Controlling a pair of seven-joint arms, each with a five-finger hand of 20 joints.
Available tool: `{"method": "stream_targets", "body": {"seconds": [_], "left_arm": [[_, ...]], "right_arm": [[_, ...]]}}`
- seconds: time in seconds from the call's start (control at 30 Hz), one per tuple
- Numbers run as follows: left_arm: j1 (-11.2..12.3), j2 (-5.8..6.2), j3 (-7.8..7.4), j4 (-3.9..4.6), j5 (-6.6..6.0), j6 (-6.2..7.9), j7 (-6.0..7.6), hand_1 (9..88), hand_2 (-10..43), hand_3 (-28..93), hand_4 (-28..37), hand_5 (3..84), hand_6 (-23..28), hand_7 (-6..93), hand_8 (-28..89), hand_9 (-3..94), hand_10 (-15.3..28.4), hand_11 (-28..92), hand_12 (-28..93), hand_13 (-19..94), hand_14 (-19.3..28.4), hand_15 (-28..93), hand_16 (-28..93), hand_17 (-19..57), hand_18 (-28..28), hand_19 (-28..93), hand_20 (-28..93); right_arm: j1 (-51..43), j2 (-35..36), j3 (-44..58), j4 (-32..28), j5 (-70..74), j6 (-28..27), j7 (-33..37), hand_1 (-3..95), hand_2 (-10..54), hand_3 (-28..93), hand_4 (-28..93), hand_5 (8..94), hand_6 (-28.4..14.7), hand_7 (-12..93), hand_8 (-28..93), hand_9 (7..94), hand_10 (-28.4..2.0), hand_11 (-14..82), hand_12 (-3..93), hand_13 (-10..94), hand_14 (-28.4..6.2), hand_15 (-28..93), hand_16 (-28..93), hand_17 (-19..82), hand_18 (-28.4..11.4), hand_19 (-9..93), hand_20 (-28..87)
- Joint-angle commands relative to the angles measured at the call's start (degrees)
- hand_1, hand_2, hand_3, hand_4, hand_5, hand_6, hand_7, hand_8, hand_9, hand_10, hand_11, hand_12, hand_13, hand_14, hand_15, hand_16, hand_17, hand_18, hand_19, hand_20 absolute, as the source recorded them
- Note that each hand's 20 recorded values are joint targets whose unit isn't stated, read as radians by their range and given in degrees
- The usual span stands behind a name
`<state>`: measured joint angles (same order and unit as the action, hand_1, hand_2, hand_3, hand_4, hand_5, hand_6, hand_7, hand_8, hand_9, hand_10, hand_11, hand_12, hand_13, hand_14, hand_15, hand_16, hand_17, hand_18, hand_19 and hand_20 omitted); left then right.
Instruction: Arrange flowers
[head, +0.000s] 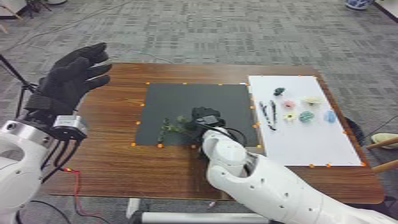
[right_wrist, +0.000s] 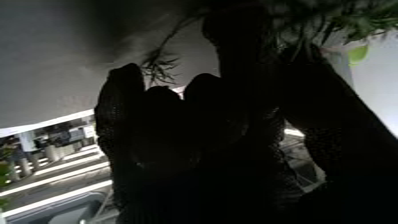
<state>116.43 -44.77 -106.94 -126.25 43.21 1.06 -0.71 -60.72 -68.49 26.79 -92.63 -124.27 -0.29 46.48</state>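
In the head view, my left hand (head: 69, 82) is raised beside the table's left edge, open and holding nothing. My right hand (head: 208, 116) is low over the dark mat (head: 182, 94). Green foliage (head: 167, 131) lies on the mat, left of that hand and close to it. White, pink, yellow, teal and blue flowers (head: 306, 116) rest on the white board (head: 298, 145), with dark stems (head: 268, 114) beside them. In the right wrist view, my right hand (right_wrist: 191, 145) is dark against the light; a thin sprig (right_wrist: 160, 65) and denser greenery (right_wrist: 362, 24) show past it.
Small orange markers (head: 138, 122) line the edges of the mat and board on the brown table (head: 107, 165). A red cable (head: 75, 182) hangs by the front left. Wooden chair parts (head: 382, 145) stand right of the table, near its edge.
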Motion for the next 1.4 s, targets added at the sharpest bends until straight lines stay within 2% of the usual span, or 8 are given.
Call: {"method": "stream_targets", "body": {"seconds": [0.03, 0.3, 0.47, 0.63, 0.7, 0.83, 1.07, 1.4], "left_arm": [[-0.09, -0.11, -0.15, 0.08, -0.19, -0.32, -0.4, 26.2, -4.8, 68, -27.2, 21.9, 1.4, 23.7, -11, 16.5, 9.4, 22, 19, 8, 12.7, 44, -6, -10.3, 18.7, 38, 10], [2.56, -1.02, -2.43, -0.85, -0.13, -0.27, 0.3, 26.3, -4.7, 68, -27.2, 21.9, 1.4, 23.6, -11, 16.5, 9.4, 22, 19, 8, 12.7, 44, -6, -10.3, 18.8, 39, 10], [2.99, -1.35, -2.58, -0.99, -0.12, -0.21, 0.29, 26.3, -4.7, 68, -27.3, 21.9, 1.4, 23.7, -11, 16.5, 9.4, 22, 19, 8, 12.6, 44, -6, -10.3, 18.7, 39, 10], [3.29, -1.55, -2.88, -1.04, -0.15, -0.11, 0.37, 26.3, -4.7, 68, -27.3, 21.9, 1.4, 23.7, -11, 16.5, 9.4, 22, 19, 8, 12.7, 44, -6, -10.3, 18.7, 39, 10], [3.86, -1.72, -3.27, -1.25, -0.1, 0.16, 0.54, 26.3, -4.7, 68, -27.3, 21.9, 1.4, 23.7, -11, 16.5, 9.4, 22, 19, 8, 12.7, 44, -6, -10.3, 18.7, 39, 10], [3.87, -1.63, -3.31, -1.23, -0.19, 0.14, 0.6, 26.3, -4.6, 68, -27.3, 21.9, 1.4, 23.8, -11, 16.6, 9.5, 22, 19, 8, 12.7, 44, -6, -10.4, 18.8, 39, 10], [3.0, -1.55, -2.38, -0.95, -0.14, 0.04, 0.38, 26.3, -4.6, 68, -27.2, 21.9, 1.4, 23.7, -11, 16.5, 9.4, 23, 19, 8, 12.7, 44, -6, -10.4, 18.8, 39, 10], [3.69, -1.66, -2.63, -1.08, -0.2, -0.11, 0.49, 26.3, -4.6, 68, -27.3, 21.8, 1.4, 23.8, -11, 16.4, 9.4, 22, 19, 8, 12.7, 44, -6, -10.5, 18.8, 39, 10]], "right_arm": [[-1.3, -0.48, 0.34, -0.07, 0.35, -2.6, 0.39, 23.2, 7.8, 86, -17, 90.3, 1.4, 38, -4, 84.2, -10.9, 63.9, 57.9, 72, -14.4, 84, 51, 30, -23.4, 81, 46], [-1.91, 4.44, 2.75, -6.88, 2.15, 2.92, -1.16, 14.3, 8.0, 81, -20, 82.9, 0.5, 35, -7, 78.8, -11.0, 64.3, 59.1, 69, -14.6, 84, 52, 28, -23.6, 81, 47], [-4.64, 6.11, 7.28, -11.17, 4.86, 7.68, -1.7, 11.9, 10.0, 79, -21, 78.4, -1.0, 30, -8, 80.5, -10.2, 63.8, 58.1, 71, -13.7, 84, 51, 30, -24.3, 82, 49], [-9.13, 10.81, 11.57, -14.29, 12.42, 16.36, -18.31, 15.9, 17.0, 86, -16, 69.2, -1.0, 24, -9, 77.6, -11.6, 63.0, 56.6, 71, -14.2, 85, 52, 29, -23.7, 82, 49], [-11.47, 11.73, 14.87, -14.79, 16.97, 14.37, -27.66, 20.0, 19.2, 92, -14, 66.1, -0.3, 23, -6, 74.8, -12.3, 62.6, 59.6, 66, -15.3, 85, 53, 26, -22.7, 79, 51], [-12.5, 12.62, 16.29, -16.16, 16.56, 8.63, -32.2, 26.3, 17.7, 93, -13, 69.6, 2.4, 22, -2, 72.5, -12.5, 56.7, 71.8, 62, -15.9, 86, 55, 22, -21.7, 75, 52], [-9.55, 11.35, 12.75, -15.57, 12.16, -2.05, -30.07, 20.9, 29.1, 93, -8, 63.4, 4.1, 15, -12, 83.7, -10.3, 72.7, 45.2, 76, -13.4, 93, 44, 31, -21.8, 80, 48], [-4.0, 10.27, 7.2, -13.36, 7.04, -8.03, -26.0, 17.7, 32.3, 93, -9, 59.1, 4.1, 15, -13, 88.9, -8.5, 75.1, 39.7, 82, -11.8, 93, 42, 37, -22.2, 85, 46]]}}
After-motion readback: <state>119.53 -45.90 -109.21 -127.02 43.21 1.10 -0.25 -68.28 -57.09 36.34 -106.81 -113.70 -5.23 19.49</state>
